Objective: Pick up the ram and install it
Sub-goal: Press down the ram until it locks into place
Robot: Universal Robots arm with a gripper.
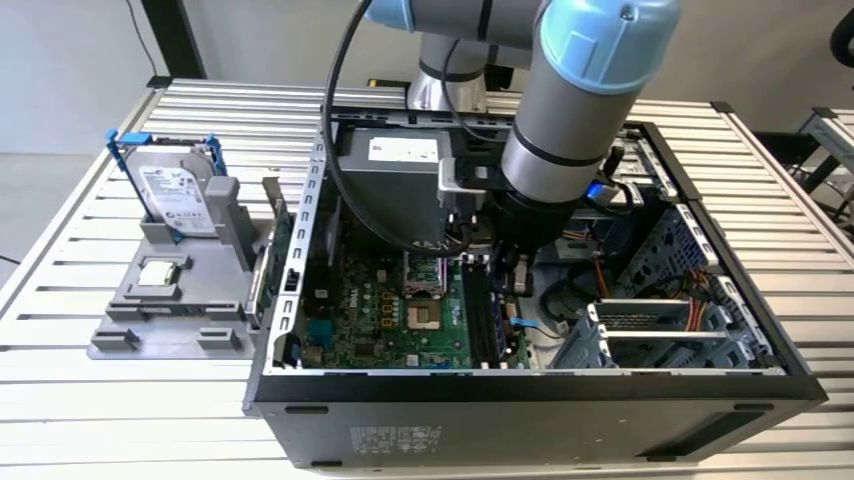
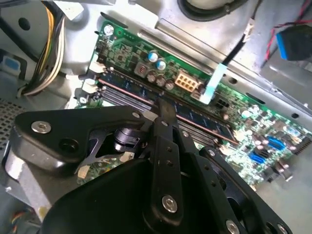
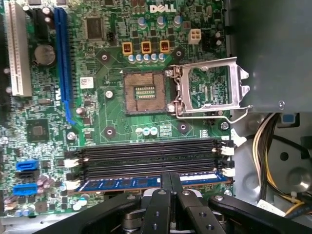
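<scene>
The ram (image 3: 122,184) is a long blue-green stick standing in the outermost of the black memory slots (image 3: 146,158) on the green motherboard (image 3: 112,117). In the second wrist view the ram (image 2: 204,122) runs along the same slots. My gripper (image 3: 170,181) is shut, its two black fingertips pressed together on the ram's top edge near its middle. The second wrist view has the gripper (image 2: 163,113) touching the stick from above. In the exterior view the gripper (image 1: 506,265) reaches down inside the open computer case (image 1: 534,395), over the slots.
A silver hard drive (image 1: 178,195) in a blue bracket and a small square CPU chip (image 1: 160,272) sit on a grey holder at the exterior view's left. The CPU socket (image 3: 145,92) lies open with its metal frame (image 3: 209,87) flipped back. Cable bundles (image 3: 273,141) and drive cages (image 1: 654,325) crowd the case.
</scene>
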